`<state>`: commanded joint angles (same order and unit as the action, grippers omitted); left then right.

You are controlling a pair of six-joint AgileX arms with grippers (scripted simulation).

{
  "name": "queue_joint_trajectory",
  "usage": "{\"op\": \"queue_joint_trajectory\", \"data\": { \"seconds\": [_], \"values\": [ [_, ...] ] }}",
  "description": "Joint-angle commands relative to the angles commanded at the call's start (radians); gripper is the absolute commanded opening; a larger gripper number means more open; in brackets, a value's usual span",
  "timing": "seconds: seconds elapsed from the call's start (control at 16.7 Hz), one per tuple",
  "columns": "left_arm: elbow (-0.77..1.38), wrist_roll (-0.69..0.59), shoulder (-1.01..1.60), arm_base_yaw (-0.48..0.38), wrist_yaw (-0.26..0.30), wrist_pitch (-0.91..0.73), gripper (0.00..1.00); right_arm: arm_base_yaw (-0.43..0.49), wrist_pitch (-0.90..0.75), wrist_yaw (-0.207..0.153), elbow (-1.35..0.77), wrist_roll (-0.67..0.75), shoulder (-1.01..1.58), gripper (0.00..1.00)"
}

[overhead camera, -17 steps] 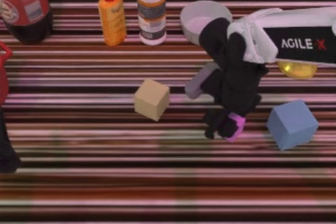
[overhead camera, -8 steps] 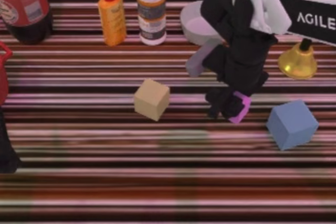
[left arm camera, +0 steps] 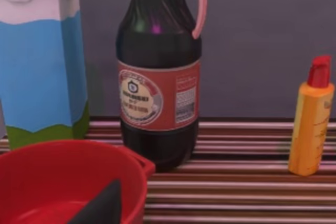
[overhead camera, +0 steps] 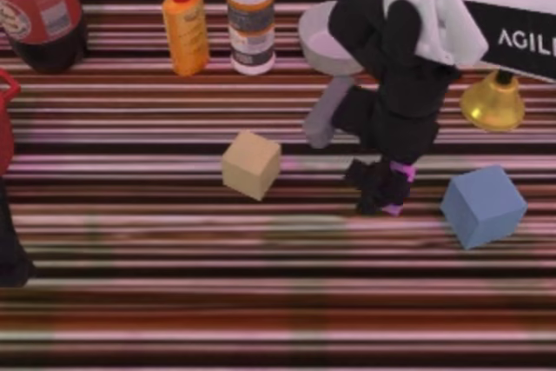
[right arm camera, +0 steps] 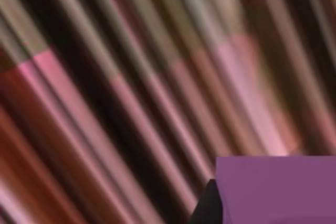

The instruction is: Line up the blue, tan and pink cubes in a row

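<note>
My right gripper (overhead camera: 382, 195) is shut on the small pink cube (overhead camera: 400, 170), held between the tan cube (overhead camera: 251, 164) at its left and the larger blue cube (overhead camera: 483, 206) at its right. The tan and blue cubes both rest on the striped table, apart from the gripper. In the right wrist view the pink cube (right arm camera: 278, 190) fills the corner beside one dark finger (right arm camera: 210, 208), over the stripes. My left arm (overhead camera: 9, 249) stays parked at the table's left edge.
Along the back stand a dark sauce bottle (overhead camera: 39, 10), an orange bottle (overhead camera: 185, 23), a white bottle with a green cap (overhead camera: 250, 15), a pale bowl (overhead camera: 323, 36) and a gold bell (overhead camera: 493, 103). A red pot (left arm camera: 63, 182) and a carton (left arm camera: 42, 61) are at the left.
The right gripper carried the pink cube toward the back of the table, then came a little forward again. The arm drew back and uncovered the bell. The tan and blue cubes stayed put.
</note>
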<state>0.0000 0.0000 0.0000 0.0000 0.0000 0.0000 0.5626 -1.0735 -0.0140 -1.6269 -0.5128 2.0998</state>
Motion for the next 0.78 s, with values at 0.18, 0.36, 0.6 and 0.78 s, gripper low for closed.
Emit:
{"op": "queue_joint_trajectory", "data": {
  "seconds": [0.18, 0.36, 0.6, 0.78],
  "values": [
    [0.000, 0.000, 0.000, 0.000, 0.000, 0.000, 1.00, 0.035, 0.000, -0.005, 0.068, -0.172, -0.058, 0.00],
    [0.000, 0.000, 0.000, 0.000, 0.000, 0.000, 1.00, 0.070, 0.001, -0.010, 0.130, -0.329, -0.114, 0.00],
    [0.000, 0.000, 0.000, 0.000, 0.000, 0.000, 1.00, 0.088, 0.007, -0.012, 0.163, -0.402, -0.152, 0.00],
    [0.000, 0.000, 0.000, 0.000, 0.000, 0.000, 1.00, 0.082, 0.007, -0.012, 0.160, -0.398, -0.147, 0.00]
  ]
}}
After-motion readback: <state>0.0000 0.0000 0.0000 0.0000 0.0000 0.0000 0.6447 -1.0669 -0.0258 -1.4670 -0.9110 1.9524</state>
